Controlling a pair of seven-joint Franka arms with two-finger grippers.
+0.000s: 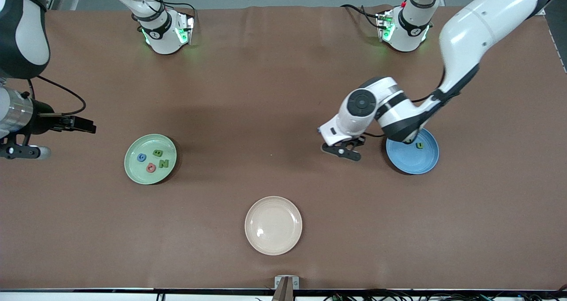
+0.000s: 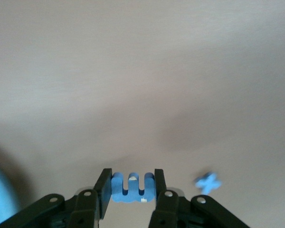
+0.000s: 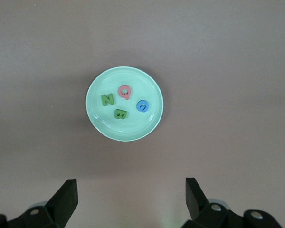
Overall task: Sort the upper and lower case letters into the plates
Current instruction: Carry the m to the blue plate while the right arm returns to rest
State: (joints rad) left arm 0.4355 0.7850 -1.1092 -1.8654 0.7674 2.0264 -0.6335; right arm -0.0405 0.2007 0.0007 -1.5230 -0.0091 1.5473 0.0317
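The cream plate (image 1: 273,225) is taken as the landmark; it lies on the brown table (image 1: 266,92) at the edge nearest the front camera, and nothing is seen on it.

The mint green plate (image 1: 150,159) is found farther from the front camera than the cream plate, toward the right arm's end of the table. Four letters are seen in it: a blue G (image 1: 141,158), a dark green B (image 1: 157,153), a pink Q (image 1: 151,167) and a green N (image 1: 164,163). The same plate (image 3: 124,103) is shown in the right wrist view.

The blue plate (image 1: 413,152) is found farther from the front camera than the cream plate, toward the left arm's end. Its rim is partly covered by the left arm, and a small green u (image 1: 419,145) is seen in it.

The left gripper (image 1: 342,150) is held low over the bare table, just beside the blue plate on the side toward the cream plate. Its jaws are clamped on a blue letter m (image 2: 132,188), as shown in the left wrist view. A small blue x (image 2: 208,182) is seen on the table near that gripper.

The right gripper (image 1: 86,127) is held at the right arm's end of the table, beside the mint green plate, where the arm waits. Its jaws are spread wide apart, and nothing is held between them.
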